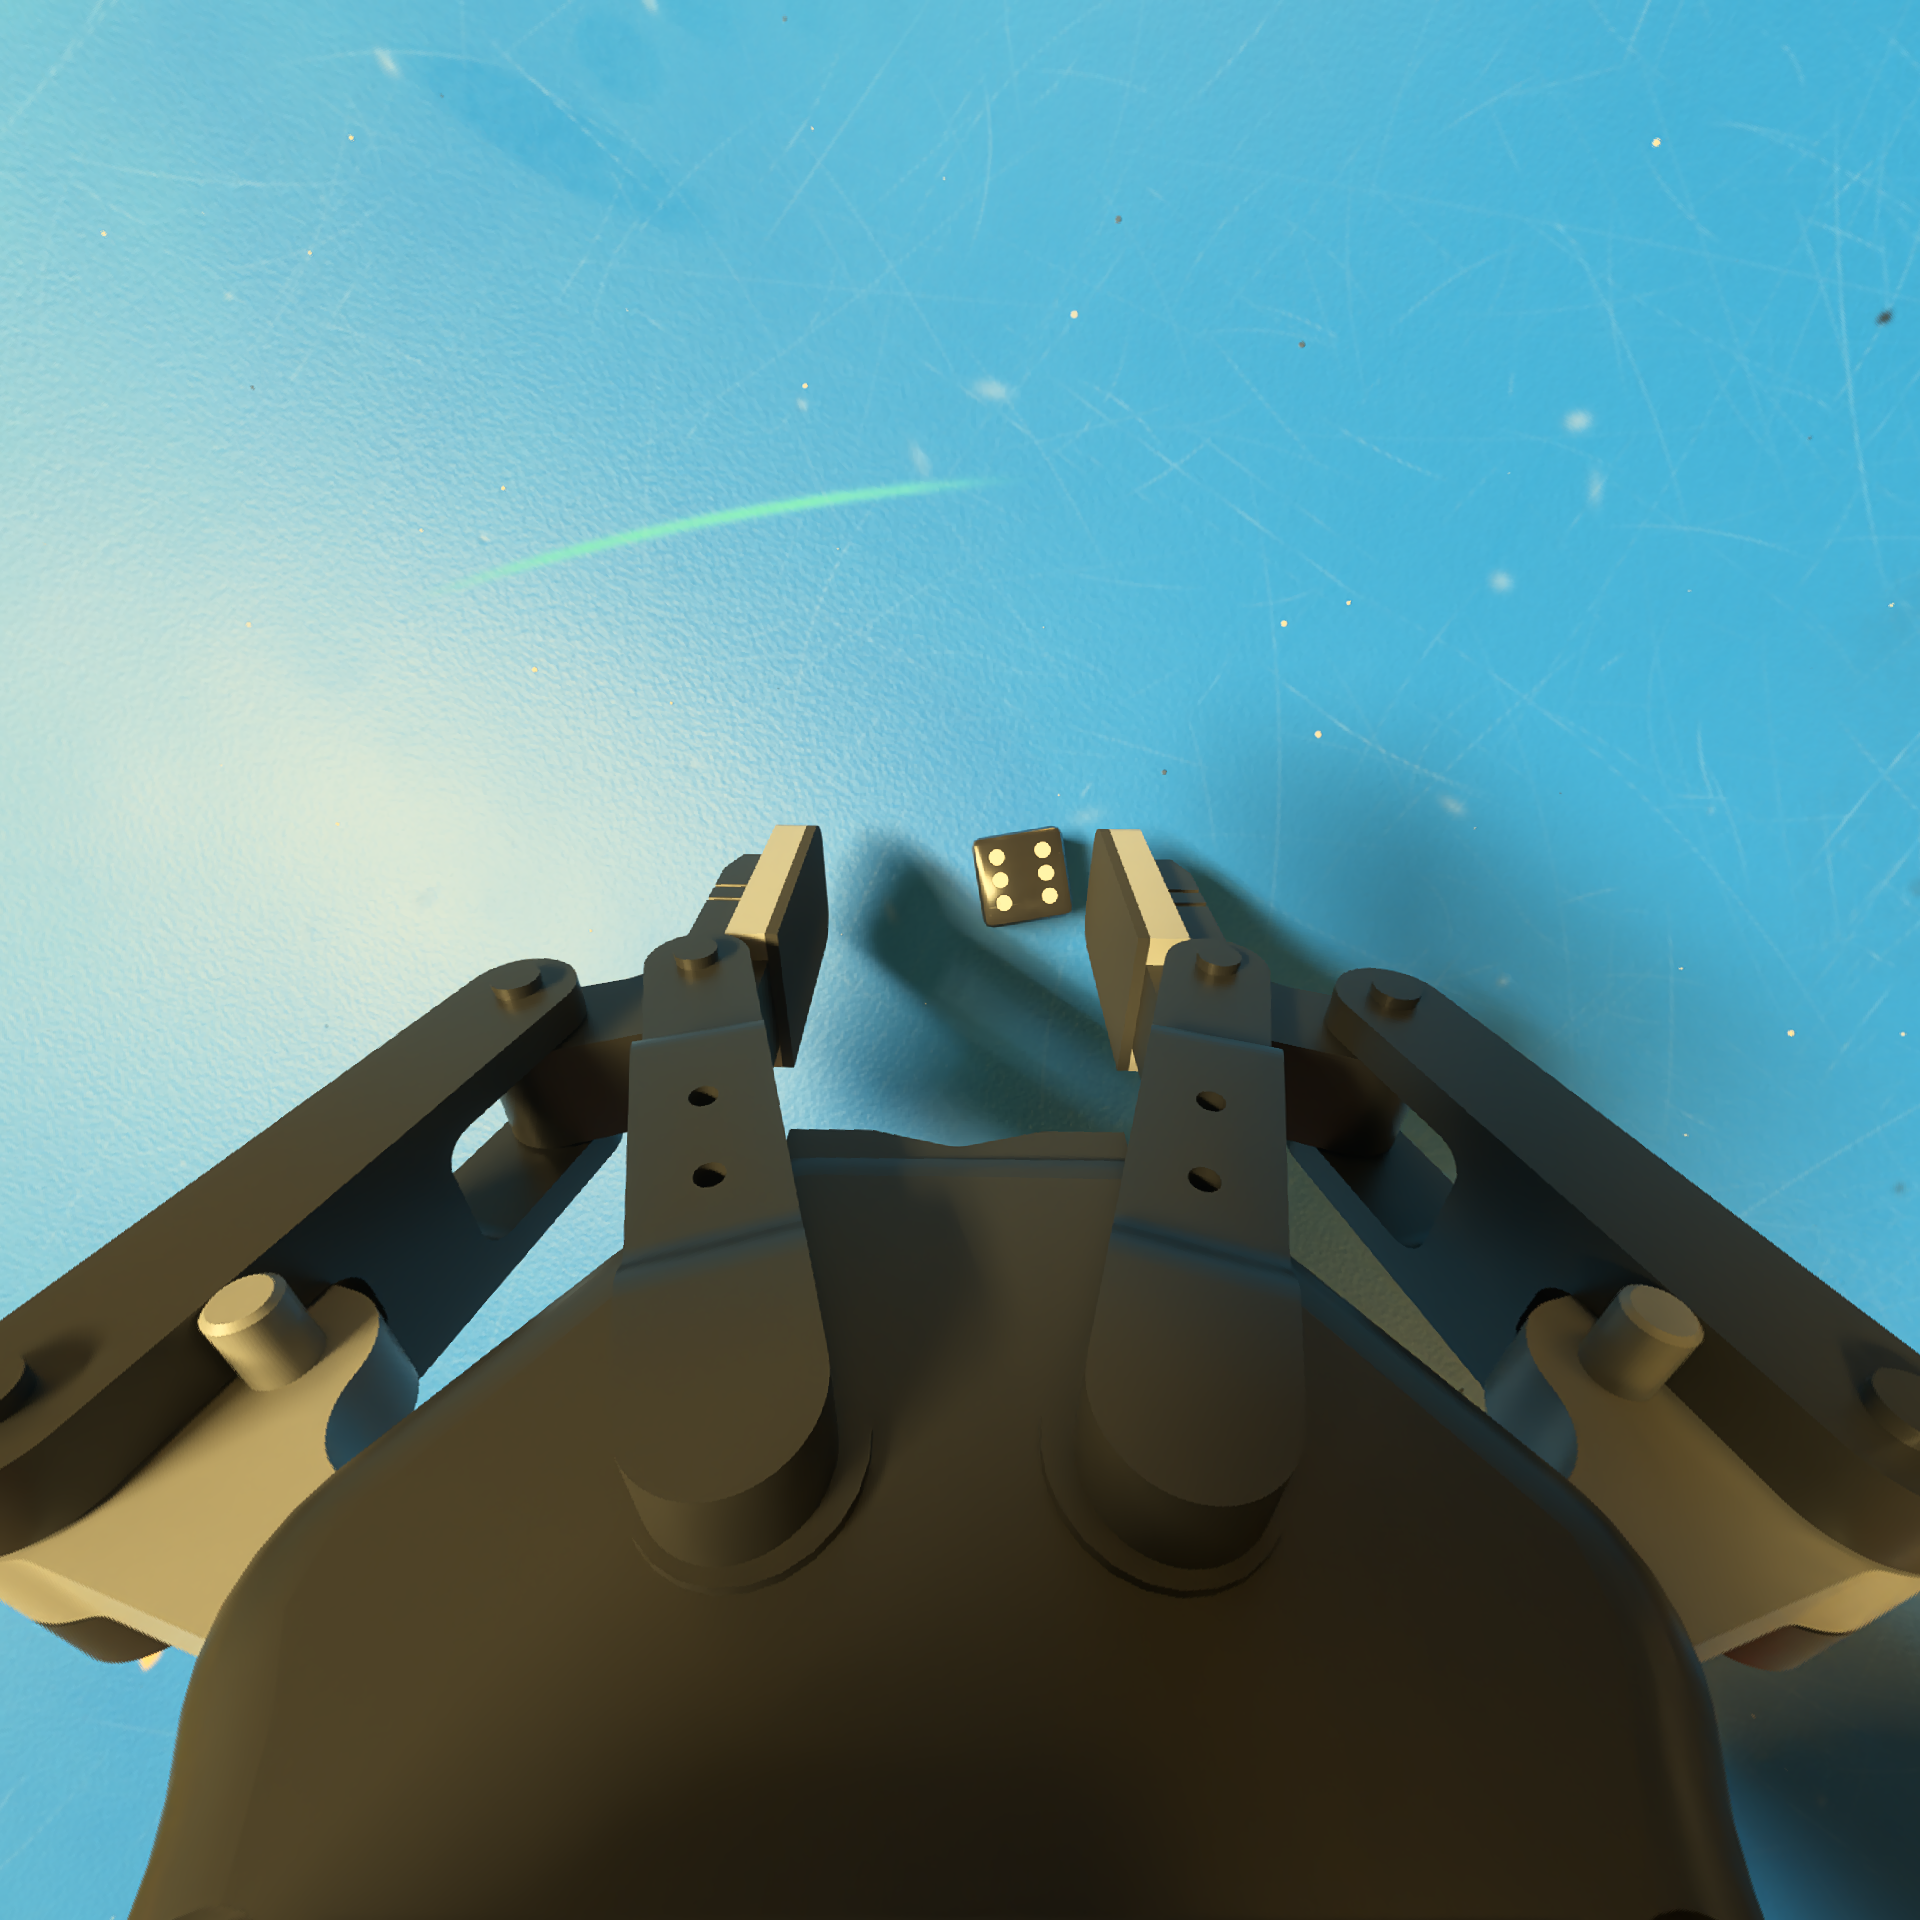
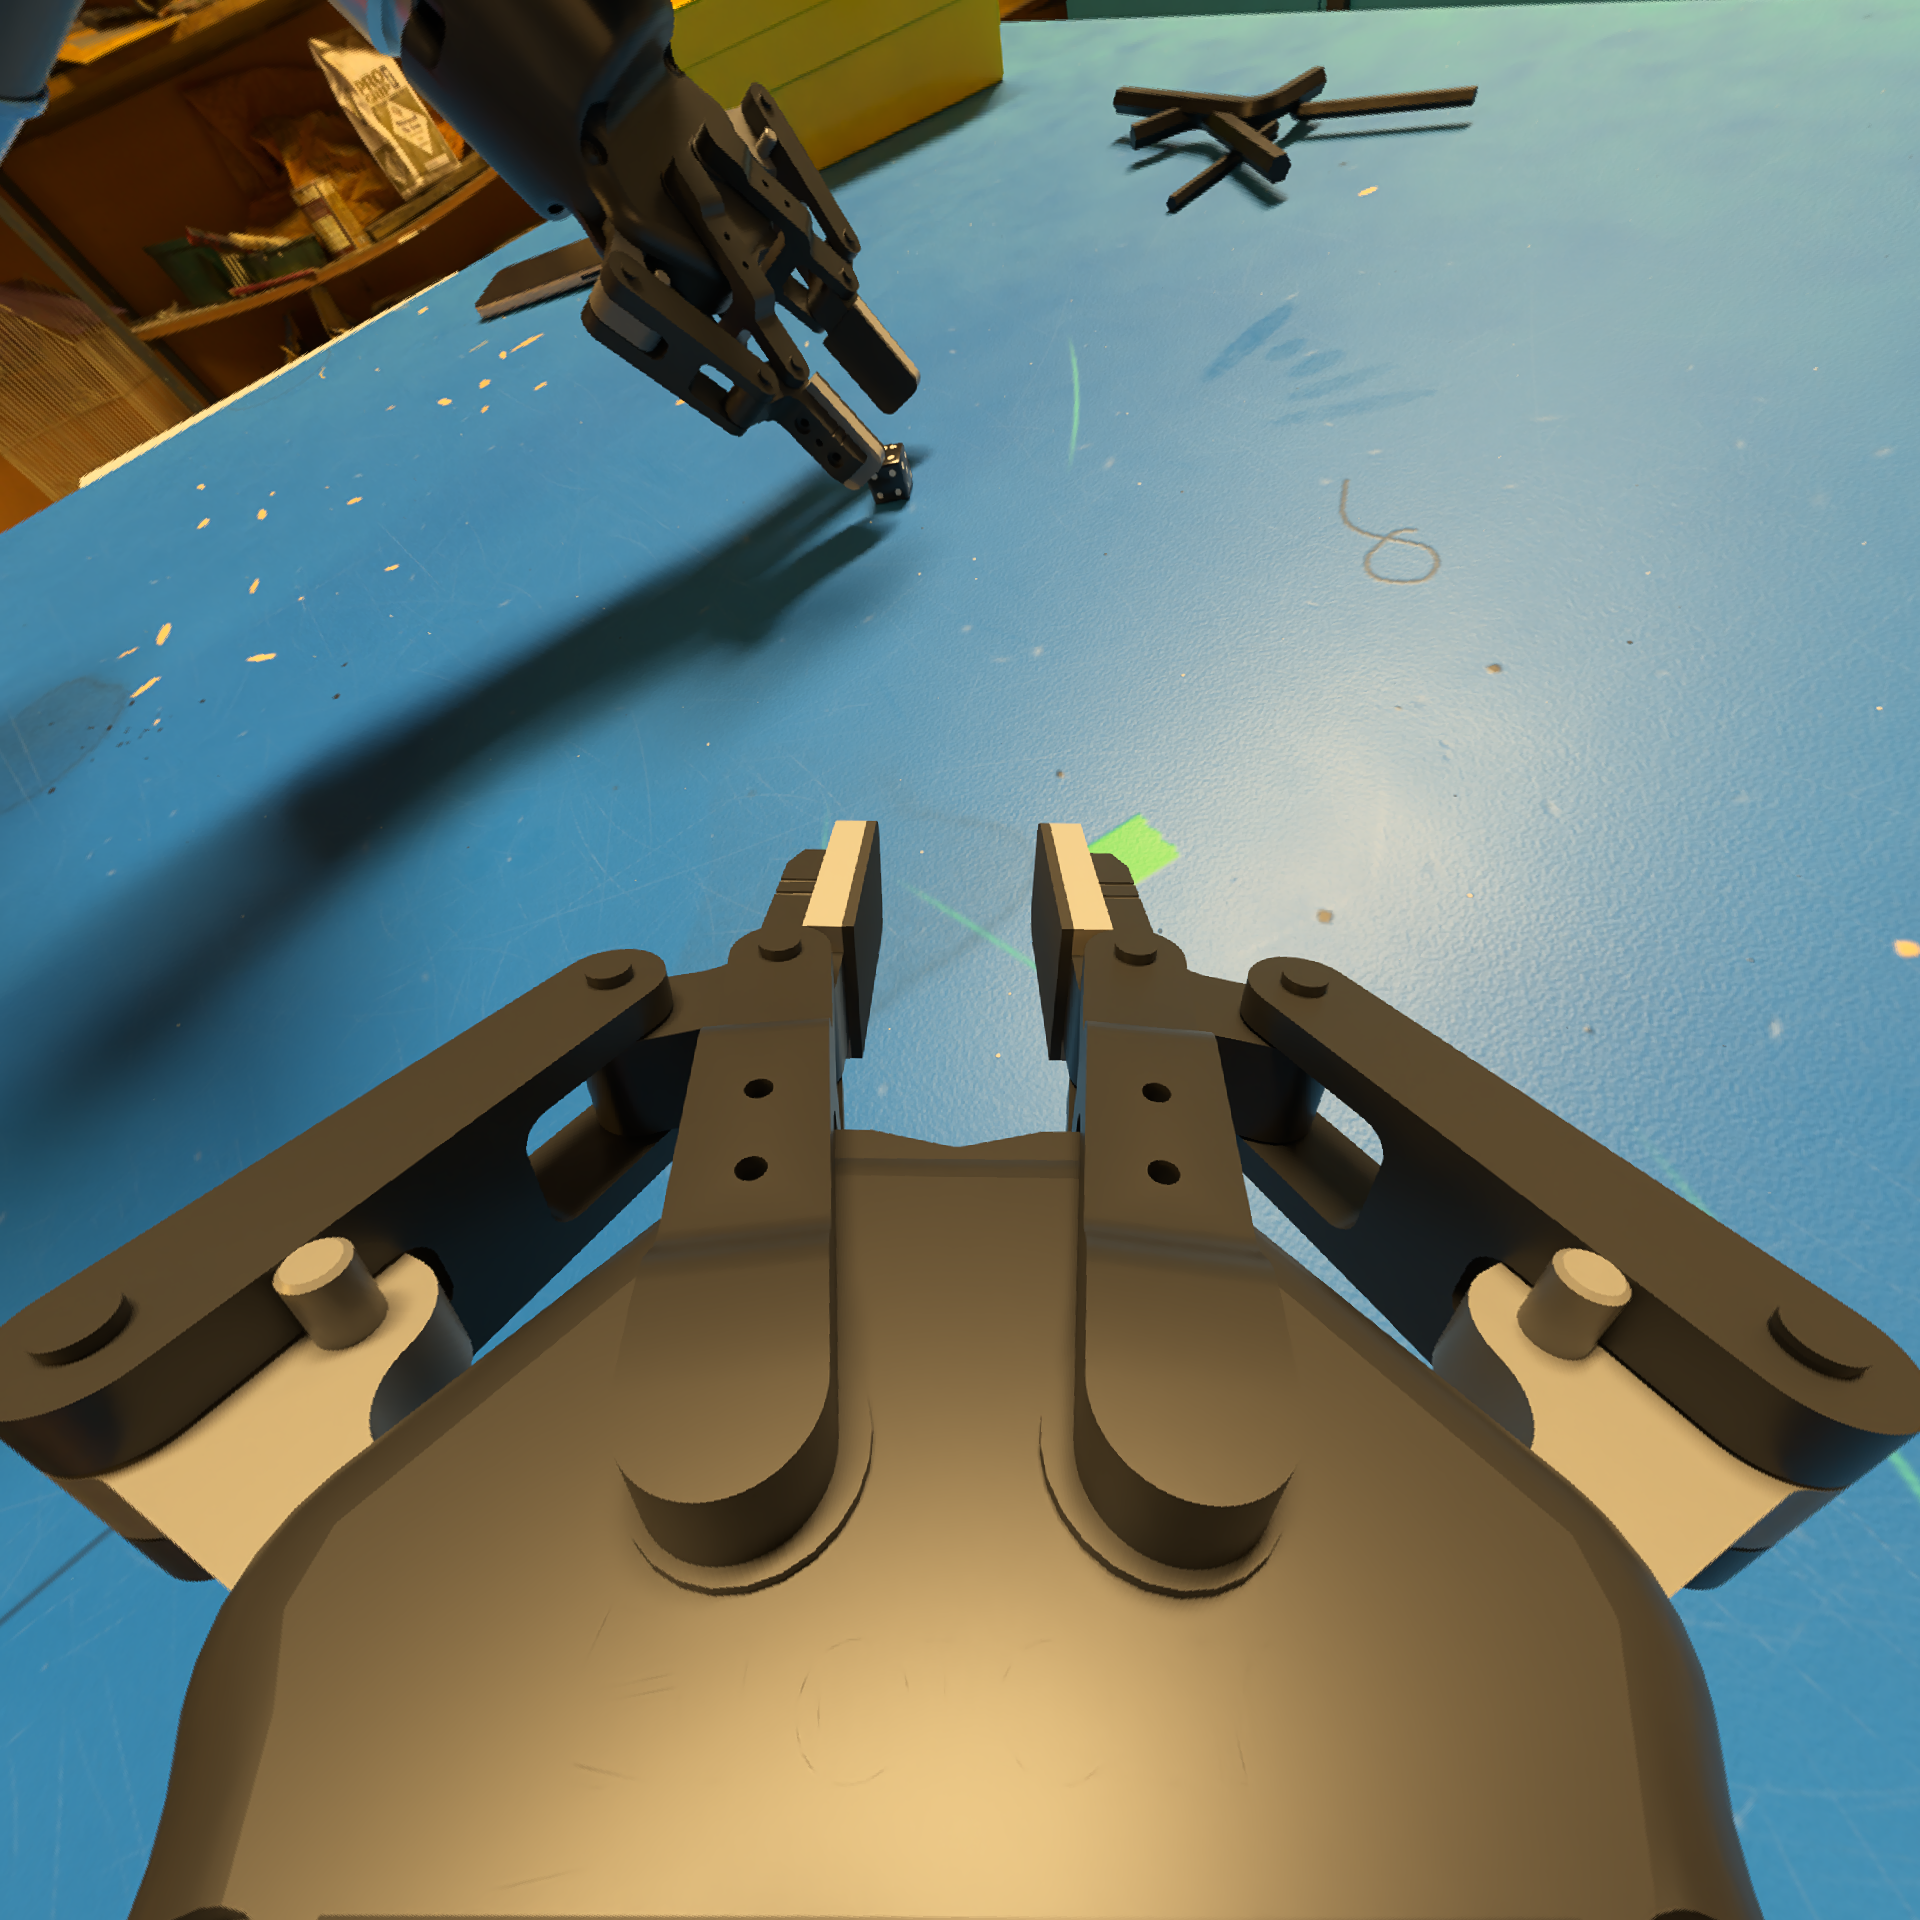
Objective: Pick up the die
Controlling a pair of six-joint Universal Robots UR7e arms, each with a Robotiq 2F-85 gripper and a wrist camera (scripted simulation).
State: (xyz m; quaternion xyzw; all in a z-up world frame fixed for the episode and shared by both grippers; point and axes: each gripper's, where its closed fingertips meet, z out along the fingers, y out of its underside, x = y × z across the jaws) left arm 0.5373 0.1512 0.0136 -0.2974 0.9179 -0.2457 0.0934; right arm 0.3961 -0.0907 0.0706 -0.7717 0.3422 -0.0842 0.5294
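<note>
A small black die [image 1: 1021, 875] with pale pips lies on the blue table [image 1: 935, 312]. In the left wrist view it sits between my left gripper's two fingers, closer to the right finger [image 1: 1127, 914], touching neither. My left gripper [image 1: 958, 883] is open, low over the table. In the right wrist view the die [image 2: 894, 475] shows far off at the tip of the left gripper [image 2: 878, 442]. My right gripper [image 2: 958, 883] is open and empty, well away from the die.
A pile of black sticks [image 2: 1247, 125] lies at the far right of the table. A yellow box [image 2: 842, 62] stands at the far edge. A dark flat plate [image 2: 540, 281] lies behind the left arm. Shelves [image 2: 208, 208] stand beyond the table's left edge.
</note>
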